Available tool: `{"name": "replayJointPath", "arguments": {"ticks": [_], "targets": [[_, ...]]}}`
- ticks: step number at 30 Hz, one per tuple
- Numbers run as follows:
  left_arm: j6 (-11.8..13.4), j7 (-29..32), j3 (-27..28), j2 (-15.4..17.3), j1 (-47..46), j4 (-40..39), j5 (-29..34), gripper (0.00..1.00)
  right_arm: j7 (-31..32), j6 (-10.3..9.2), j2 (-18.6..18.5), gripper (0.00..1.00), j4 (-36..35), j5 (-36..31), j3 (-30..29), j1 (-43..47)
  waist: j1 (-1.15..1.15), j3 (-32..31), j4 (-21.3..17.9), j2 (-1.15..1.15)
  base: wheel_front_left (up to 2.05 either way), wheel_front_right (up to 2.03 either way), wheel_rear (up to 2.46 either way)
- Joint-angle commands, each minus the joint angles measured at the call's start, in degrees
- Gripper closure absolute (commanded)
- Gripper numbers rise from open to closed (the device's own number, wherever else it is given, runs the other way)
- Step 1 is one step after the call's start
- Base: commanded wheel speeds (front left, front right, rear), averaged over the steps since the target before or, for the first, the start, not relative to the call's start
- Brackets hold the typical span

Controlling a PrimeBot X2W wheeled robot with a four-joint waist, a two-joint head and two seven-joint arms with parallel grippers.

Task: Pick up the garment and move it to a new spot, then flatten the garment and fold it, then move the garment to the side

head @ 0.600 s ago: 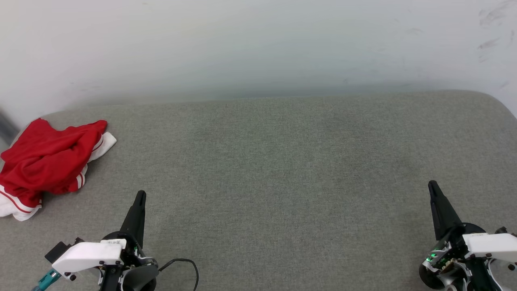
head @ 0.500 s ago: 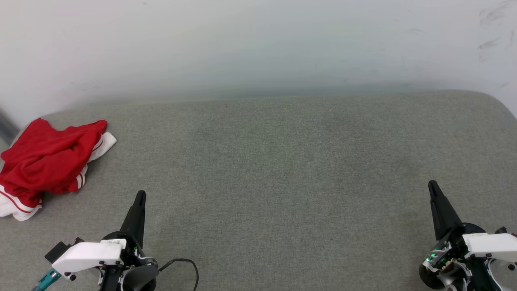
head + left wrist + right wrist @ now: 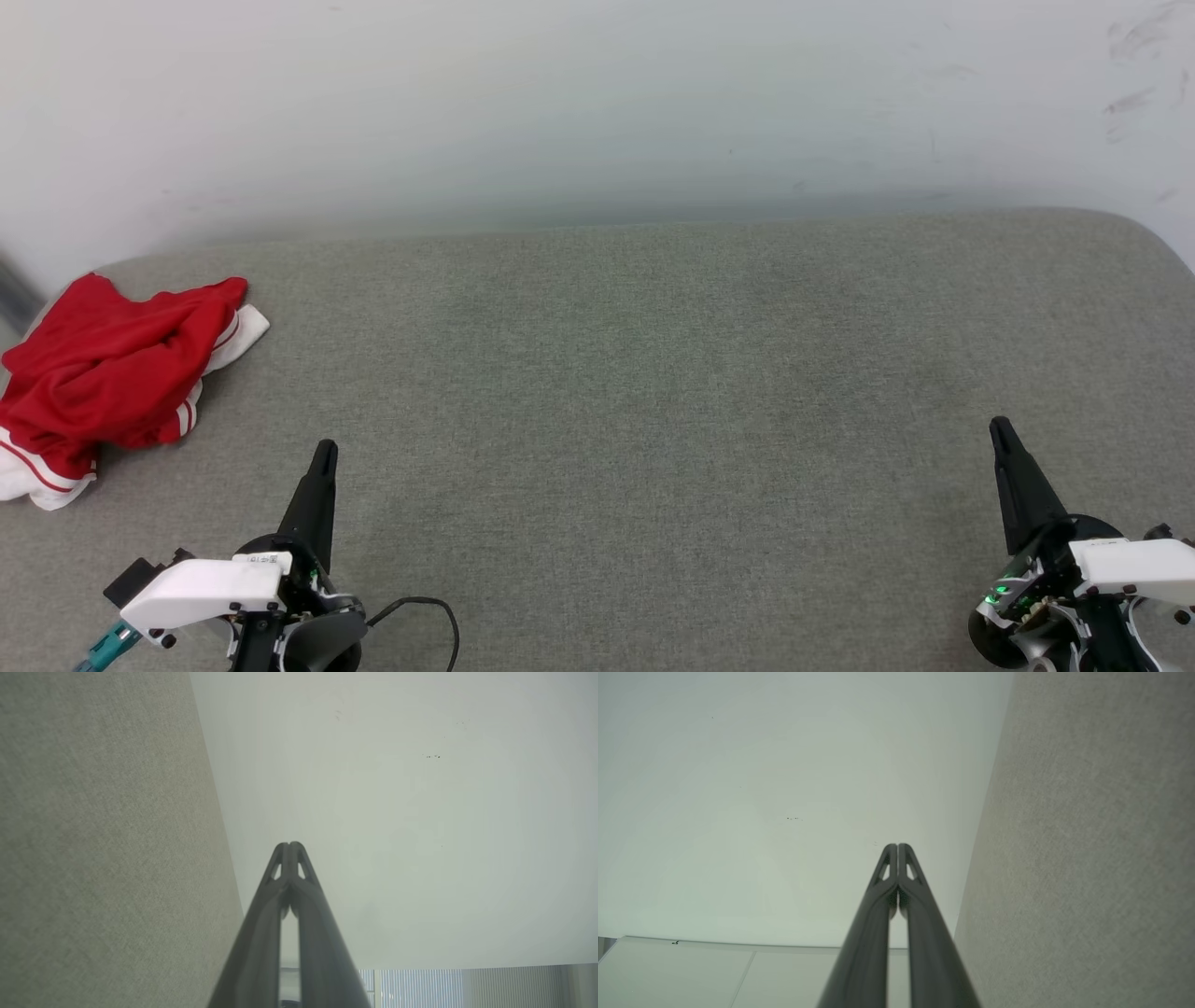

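Note:
The garment (image 3: 107, 373), red with white striped sleeves, lies crumpled in a heap at the far left of the grey padded surface (image 3: 653, 373). My left gripper (image 3: 323, 450) sits at the lower left, shut and empty, a short way right of and nearer than the heap. Over at the lower right, my right gripper (image 3: 999, 426) is also shut on nothing, far from the garment. In the left wrist view the left gripper (image 3: 289, 845) has its tips pressed together against the pale wall. The right wrist view shows the right gripper (image 3: 897, 845) closed the same way.
A pale wall (image 3: 597, 112) rises behind the grey surface. The surface's rounded back right corner (image 3: 1134, 229) and its left edge by the garment are in view. A black cable (image 3: 434, 611) loops beside my left wrist.

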Motion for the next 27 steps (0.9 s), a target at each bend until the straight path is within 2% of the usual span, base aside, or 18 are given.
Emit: {"name": "replayJointPath", "arguments": {"ticks": [1, 27], "targets": [[-0.19, 0.11, 0.1, -0.09, -0.46, 0.04, 0.09, 1.0, 0.04, -0.02, 0.21, 1.0, 0.03, 0.19, 0.03, -0.57, 0.0, 0.0, 0.0, 0.0, 0.0, 0.0, 0.0], [-0.19, 0.11, 0.09, -0.08, -0.46, 0.04, 0.08, 1.0, 0.04, -0.02, 0.22, 1.0, 0.03, 0.19, 0.04, -0.57, 0.0, 0.0, 0.0, 0.0, 0.0, 0.0, 0.0]]}}
